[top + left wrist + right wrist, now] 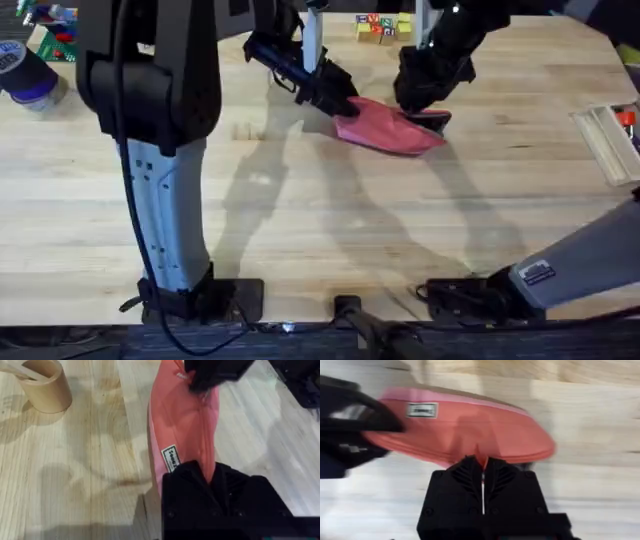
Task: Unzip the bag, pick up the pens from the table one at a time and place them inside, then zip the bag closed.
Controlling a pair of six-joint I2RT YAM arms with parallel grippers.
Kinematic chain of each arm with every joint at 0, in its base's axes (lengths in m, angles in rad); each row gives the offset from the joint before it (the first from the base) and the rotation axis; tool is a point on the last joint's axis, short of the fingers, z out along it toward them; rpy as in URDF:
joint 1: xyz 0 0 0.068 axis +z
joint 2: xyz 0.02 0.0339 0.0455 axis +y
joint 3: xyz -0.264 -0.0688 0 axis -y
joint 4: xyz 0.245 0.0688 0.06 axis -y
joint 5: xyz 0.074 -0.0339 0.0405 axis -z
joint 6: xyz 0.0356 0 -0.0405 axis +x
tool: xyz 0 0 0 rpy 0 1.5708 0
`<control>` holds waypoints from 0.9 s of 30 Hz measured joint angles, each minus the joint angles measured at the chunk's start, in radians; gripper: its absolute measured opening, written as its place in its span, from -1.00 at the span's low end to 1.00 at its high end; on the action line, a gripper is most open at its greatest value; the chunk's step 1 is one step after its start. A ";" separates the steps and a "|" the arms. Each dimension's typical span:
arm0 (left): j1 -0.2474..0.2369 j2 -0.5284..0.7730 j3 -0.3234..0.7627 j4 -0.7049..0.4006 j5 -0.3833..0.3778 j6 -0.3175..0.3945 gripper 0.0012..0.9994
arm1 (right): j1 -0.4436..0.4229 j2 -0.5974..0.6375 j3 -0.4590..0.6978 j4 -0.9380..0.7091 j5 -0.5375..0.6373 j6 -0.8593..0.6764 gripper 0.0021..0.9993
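Left tool clamps bag (385, 128) end, right tool its zip; bag lies diagonally.

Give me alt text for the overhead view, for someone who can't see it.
Two black robot grippers hold a pink bag on a wooden table, the left gripper at its left end and the right gripper shut on its upper right edge. Coloured blocks sit behind them, and a roll of tape lies at far left.
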 joint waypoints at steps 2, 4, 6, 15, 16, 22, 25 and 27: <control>0.001 0.000 0.000 0.000 -0.001 0.000 -0.92 | -0.003 0.000 0.000 -0.022 0.045 -0.010 -0.94; 0.002 0.000 0.000 0.000 -0.001 0.000 -0.92 | -0.016 0.000 0.000 -0.035 0.076 -0.019 -0.94; 0.002 0.000 0.000 0.000 -0.001 0.000 -0.92 | -0.037 0.000 0.000 -0.038 0.095 -0.028 -0.94; 0.002 0.000 0.000 0.000 0.003 0.000 -0.92 | -0.165 0.000 0.000 -0.057 0.116 -0.042 -0.94; 0.002 0.000 0.000 0.000 0.003 0.000 -0.92 | -0.179 0.000 0.000 -0.057 0.116 -0.043 -0.94; -0.004 0.000 0.000 -0.001 0.011 0.000 -0.92 | -0.258 0.000 0.000 -0.057 0.091 -0.054 -0.94; -0.013 0.000 0.000 -0.002 0.018 0.000 -0.92 | -0.295 0.000 0.000 -0.056 0.072 -0.054 -0.94; -0.018 0.000 0.000 -0.004 0.024 0.000 -0.92 | -0.316 0.000 0.000 -0.054 0.056 -0.054 -0.94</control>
